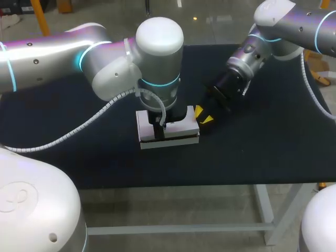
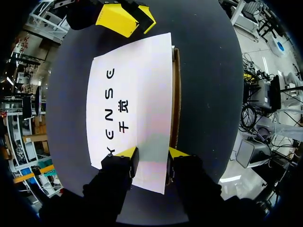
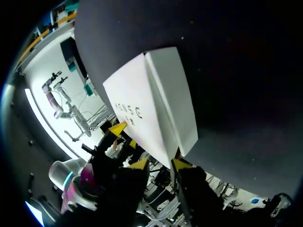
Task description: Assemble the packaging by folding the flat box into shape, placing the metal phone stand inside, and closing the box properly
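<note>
My left claw [image 2: 152,155] is spread, its tips pressing the near edge of the white box [image 2: 137,94] in the middle of the tabletop [image 1: 273,142]. If they slip, the box could spring open. Beyond it, my right claw [image 3: 161,163] meets the box's end corner, and I cannot tell whether it grips. A shove there could skew the box.

The white rectangular cardboard box [image 2: 137,94] looks smooth and matt, with one raw brown board edge. The dark table cover [image 1: 262,147] looks like matt cloth. At the box's 3 o'clock, the right gripper [image 1: 203,116] has smooth yellow plastic tips. The white-and-silver left arm [image 1: 105,58] has a glossy shell.
</note>
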Action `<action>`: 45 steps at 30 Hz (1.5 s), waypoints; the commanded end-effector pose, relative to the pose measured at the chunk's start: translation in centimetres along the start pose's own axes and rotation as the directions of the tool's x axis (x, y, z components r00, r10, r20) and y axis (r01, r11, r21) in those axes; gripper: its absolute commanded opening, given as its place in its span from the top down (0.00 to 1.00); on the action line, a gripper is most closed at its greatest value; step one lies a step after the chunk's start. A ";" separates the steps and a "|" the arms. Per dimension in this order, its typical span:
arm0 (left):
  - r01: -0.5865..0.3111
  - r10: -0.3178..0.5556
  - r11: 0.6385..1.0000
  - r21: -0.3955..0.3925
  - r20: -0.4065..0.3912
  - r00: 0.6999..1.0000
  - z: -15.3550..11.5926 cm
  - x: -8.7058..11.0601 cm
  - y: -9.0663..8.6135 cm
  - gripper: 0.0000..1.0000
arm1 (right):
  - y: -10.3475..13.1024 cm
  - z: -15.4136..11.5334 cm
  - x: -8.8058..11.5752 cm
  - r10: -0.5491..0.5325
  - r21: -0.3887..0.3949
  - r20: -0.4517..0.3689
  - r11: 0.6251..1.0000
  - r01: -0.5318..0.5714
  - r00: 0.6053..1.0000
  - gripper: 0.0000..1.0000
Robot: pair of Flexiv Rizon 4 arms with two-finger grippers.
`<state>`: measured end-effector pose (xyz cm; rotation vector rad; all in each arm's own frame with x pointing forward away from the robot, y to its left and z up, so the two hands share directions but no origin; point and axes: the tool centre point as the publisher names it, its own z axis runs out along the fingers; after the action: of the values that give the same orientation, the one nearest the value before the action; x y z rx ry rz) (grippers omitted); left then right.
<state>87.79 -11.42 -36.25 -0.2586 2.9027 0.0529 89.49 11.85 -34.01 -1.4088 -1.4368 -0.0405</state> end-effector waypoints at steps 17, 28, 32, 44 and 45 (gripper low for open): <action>0.013 -0.013 1.000 0.000 0.002 1.000 0.0 0.4 0.3 0.60 | -2.3 1.7 1.2 -0.091 -0.062 0.042 0.994 0.094 0.995 1.00; 0.012 -0.012 1.000 0.000 -0.001 1.000 0.1 0.4 0.4 0.60 | -2.0 2.8 0.8 -0.093 -0.046 0.066 0.994 0.096 0.993 1.00; 0.013 -0.013 1.000 -0.001 -0.002 1.000 0.1 0.5 0.3 0.60 | -2.1 3.1 0.6 -0.097 -0.046 0.074 0.994 0.100 0.993 1.00; 0.011 -0.011 1.000 -0.006 -0.005 1.000 0.1 0.7 0.4 0.60 | -1.0 2.7 0.2 -0.099 -0.039 0.060 0.994 0.101 0.993 1.00; 0.011 -0.011 1.000 -0.007 -0.005 1.000 0.1 0.7 0.4 0.60 | -0.8 2.6 0.3 -0.098 -0.039 0.059 0.994 0.100 0.993 1.00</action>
<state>87.30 -11.09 -36.33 -0.2737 2.9097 0.0518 86.52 13.61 -34.10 -1.3999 -1.5679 -0.1067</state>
